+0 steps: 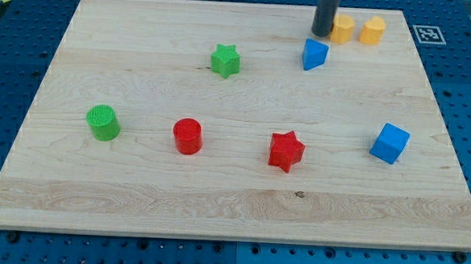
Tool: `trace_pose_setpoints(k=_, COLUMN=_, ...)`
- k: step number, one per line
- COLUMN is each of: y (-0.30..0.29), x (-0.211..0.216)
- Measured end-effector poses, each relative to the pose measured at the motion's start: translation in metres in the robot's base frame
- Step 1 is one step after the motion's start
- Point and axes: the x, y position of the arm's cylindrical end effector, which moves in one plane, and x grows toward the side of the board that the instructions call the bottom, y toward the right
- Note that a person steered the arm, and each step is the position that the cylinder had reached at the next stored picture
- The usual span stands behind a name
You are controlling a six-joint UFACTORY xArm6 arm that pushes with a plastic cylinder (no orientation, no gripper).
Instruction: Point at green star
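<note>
Star first: green star (225,60) sits in upper half of the wooden board (135,199), a bit left of centre, nothing touching it. All else placed off the star. My tip (322,34) is well to its right and slightly higher, near the board's top edge; no gripper on this rig, just the rod, so nothing to open or close. Just right of tip sit two yellow blocks (343,29), side by side, shapes unclear. Blue wedge-like block (314,54) lies to the star's right, just below tip, close to the straight path twd the star. Risk, imo: sliding left on a low line could clip the blue block and shove it into the star; overshoot could nudge the star itself. Green cylinder (103,123), red cylinder (188,136), red star (286,150) and blue cube (390,143) all lie lower, well apart, no threat.
</note>
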Motion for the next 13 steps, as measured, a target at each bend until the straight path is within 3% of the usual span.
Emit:
trace_pose_setpoints(k=2, y=0.039, x=0.000)
trace_pose_setpoints(k=7, y=-0.078, x=0.032)
trace_pose_setpoints(k=13, y=-0.095, x=0.051)
